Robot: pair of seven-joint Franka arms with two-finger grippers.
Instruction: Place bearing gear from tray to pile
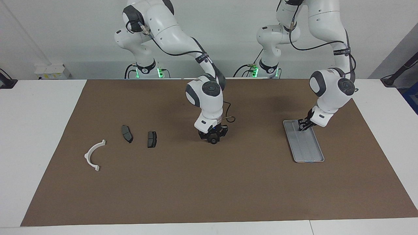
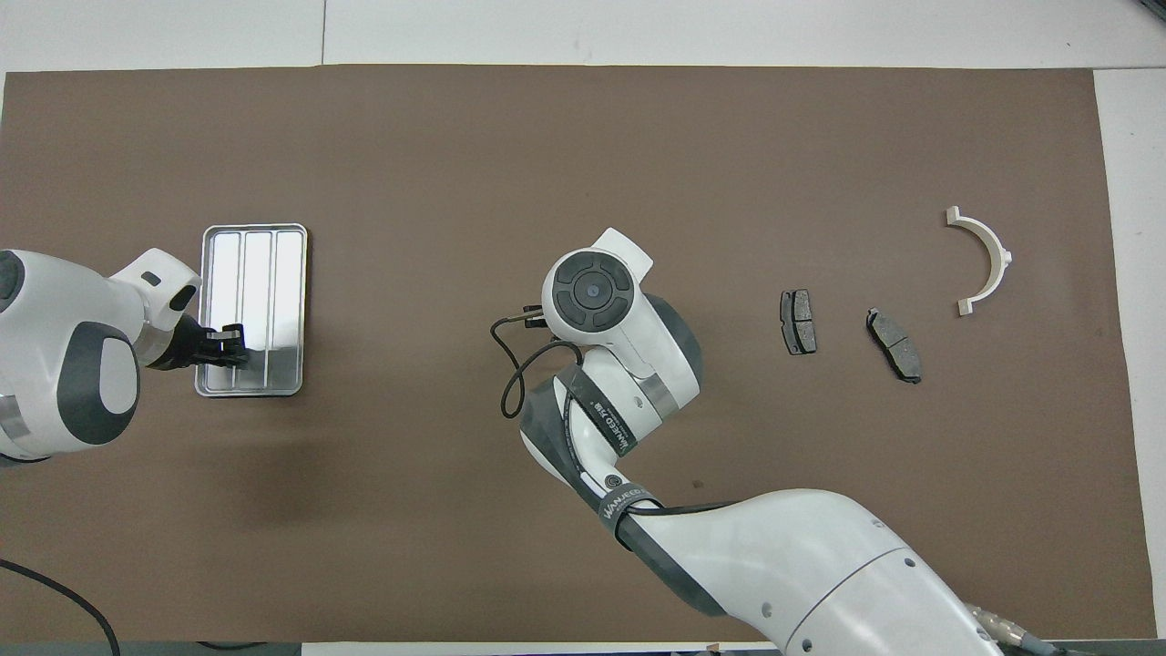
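The small black bearing gear (image 1: 213, 141) rests on the brown mat about midway between tray and pile. My right gripper (image 1: 213, 138) stands over it, closing on it; in the overhead view the right wrist (image 2: 592, 290) hides both. The ridged silver tray (image 1: 308, 150) (image 2: 257, 264) lies toward the left arm's end, with nothing lying in it. My left gripper (image 1: 303, 126) (image 2: 230, 346) is closing, still partly open, just above the tray's end nearer the robots, with nothing seen in it. The pile is a white bracket (image 1: 93, 156) (image 2: 984, 260) and two dark pads (image 1: 127, 133) (image 1: 152, 139).
The brown mat (image 1: 209, 189) covers most of the white table. A thin cable (image 2: 510, 364) loops off the right wrist. Bare mat runs between the gear and the nearest pad, and along the whole edge farthest from the robots.
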